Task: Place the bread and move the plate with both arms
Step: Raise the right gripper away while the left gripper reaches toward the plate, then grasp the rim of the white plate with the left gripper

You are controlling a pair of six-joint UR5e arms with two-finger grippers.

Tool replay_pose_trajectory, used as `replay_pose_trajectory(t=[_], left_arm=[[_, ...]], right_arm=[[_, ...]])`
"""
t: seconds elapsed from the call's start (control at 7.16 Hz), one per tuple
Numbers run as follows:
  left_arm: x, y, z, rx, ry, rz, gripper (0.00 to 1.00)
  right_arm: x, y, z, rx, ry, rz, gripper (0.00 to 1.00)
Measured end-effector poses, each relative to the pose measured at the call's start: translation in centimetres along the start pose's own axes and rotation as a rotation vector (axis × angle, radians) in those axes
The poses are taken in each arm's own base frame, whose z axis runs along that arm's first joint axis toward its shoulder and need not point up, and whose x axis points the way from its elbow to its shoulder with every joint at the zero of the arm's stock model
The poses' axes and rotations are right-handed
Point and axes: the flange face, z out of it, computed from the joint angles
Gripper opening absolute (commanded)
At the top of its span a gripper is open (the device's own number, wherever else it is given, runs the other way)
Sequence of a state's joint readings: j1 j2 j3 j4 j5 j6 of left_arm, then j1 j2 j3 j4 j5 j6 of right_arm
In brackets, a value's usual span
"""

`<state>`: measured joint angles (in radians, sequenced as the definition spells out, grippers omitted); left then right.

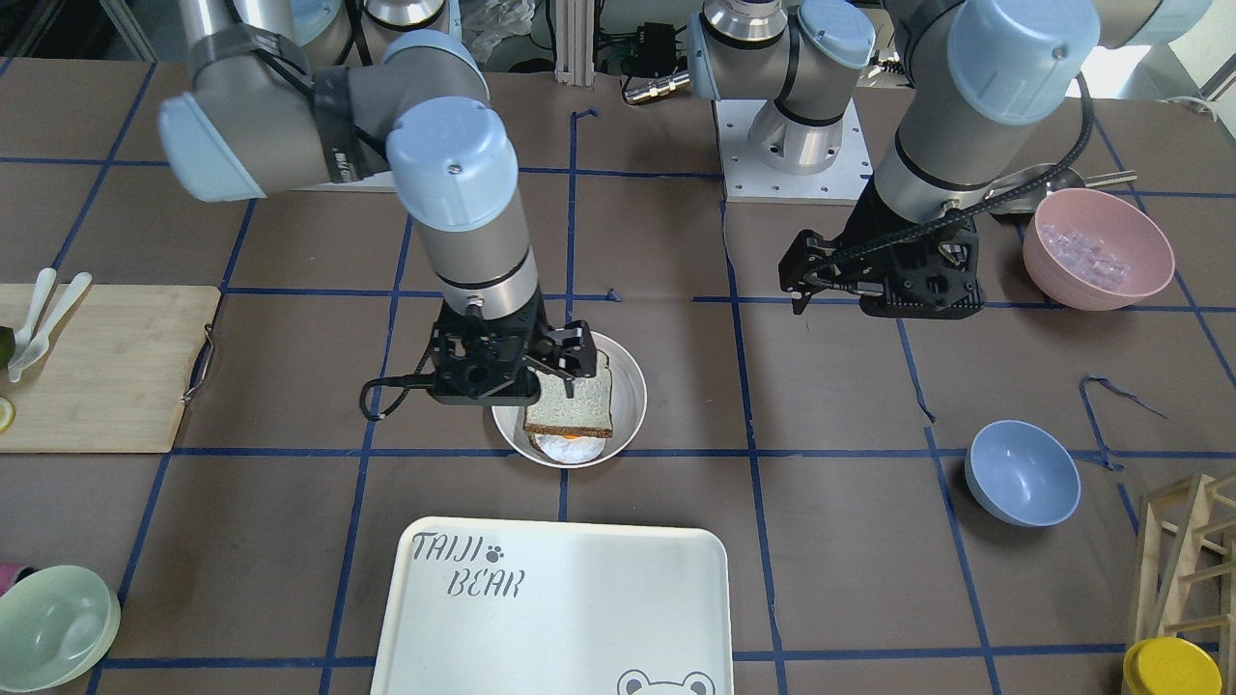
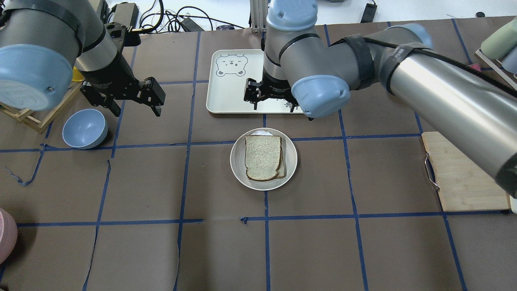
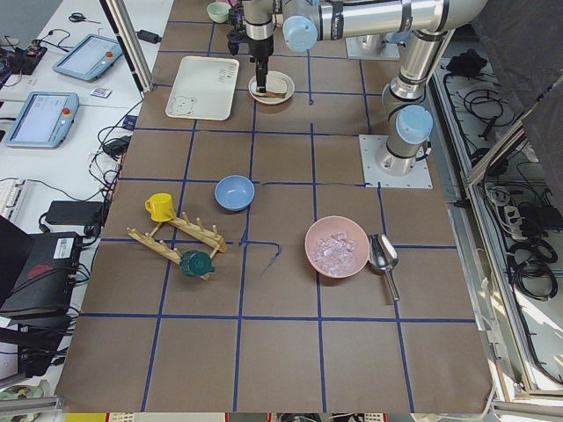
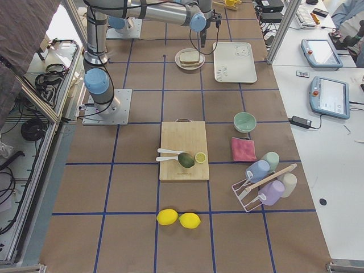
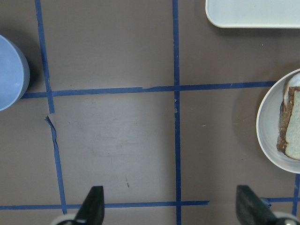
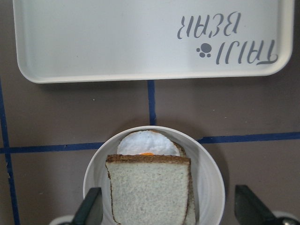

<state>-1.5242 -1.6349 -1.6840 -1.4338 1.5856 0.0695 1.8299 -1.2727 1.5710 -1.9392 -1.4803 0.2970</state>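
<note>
Right gripper [image 6: 169,207] is hanging over the plate [image 6: 98,173], fingers spread wide on either side of the bread [image 6: 150,190] and pinching nothing. Left gripper [image 5: 171,205] is hanging spread and empty too, over the bare desk [image 5: 117,140] between the blue bowl [image 5: 9,70] and the plate, apart from both.

The bread is lying flat on top of the stack in the plate, near the middle of the desk, just beside the tray [image 1: 579,618].

The right wrist view is showing a fried egg [image 6: 147,143], white with orange yolk, peeking from under the bread. The overhead view is giving only a white sliver there, but it is showing a second slice [image 2: 282,167] sticking out underneath.

The right side view is adding two lemons [image 4: 178,218], a cutting board [image 4: 182,136] with white spoons and a pink cloth [image 4: 244,149]. The left side view is adding a pink bowl [image 3: 337,247] of clear cubes, a metal scoop [image 3: 384,255] and a wooden mug rack [image 3: 176,237].

The tray is reading "TAIJI BEAR" with a paw print, and a bear face is sitting at its other end.

Brown covering with a blue tape grid is topping the desk, and the tape is peeling in spots. A white bench with tablets and cables is running along one side of it.
</note>
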Motion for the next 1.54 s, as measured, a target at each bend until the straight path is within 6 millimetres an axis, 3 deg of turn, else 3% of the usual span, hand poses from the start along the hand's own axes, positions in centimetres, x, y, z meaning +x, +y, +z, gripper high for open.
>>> replay_pose_trajectory(t=[0.28, 0.42, 0.7, 0.98, 1.26, 1.54], left_arm=[[1.6, -1.2, 5.1, 0.044, 0.030, -0.052, 1.00], [3.2, -1.4, 7.8, 0.065, 0.062, -0.064, 0.98], [7.2, -1.4, 12.6, 0.068, 0.105, -0.065, 0.96], [10.0, -1.8, 16.2, 0.055, 0.153, -0.060, 0.79], [11.9, -1.7, 19.2, 0.038, 0.168, -0.045, 0.75], [13.4, -1.3, 20.9, 0.013, 0.166, -0.025, 0.68]], right_arm=[[7.3, 0.6, -5.6, -0.049, 0.042, -0.121, 1.00], [9.3, 1.9, -8.2, -0.062, 0.074, -0.178, 1.00], [9.6, 4.8, -12.4, -0.044, 0.025, -0.228, 1.00], [9.9, 5.2, -13.2, -0.031, 0.012, -0.223, 1.00], [11.1, 5.3, -15.0, 0.001, 0.146, -0.219, 1.00], [11.5, 5.3, -15.6, 0.014, 0.188, -0.202, 1.00]])
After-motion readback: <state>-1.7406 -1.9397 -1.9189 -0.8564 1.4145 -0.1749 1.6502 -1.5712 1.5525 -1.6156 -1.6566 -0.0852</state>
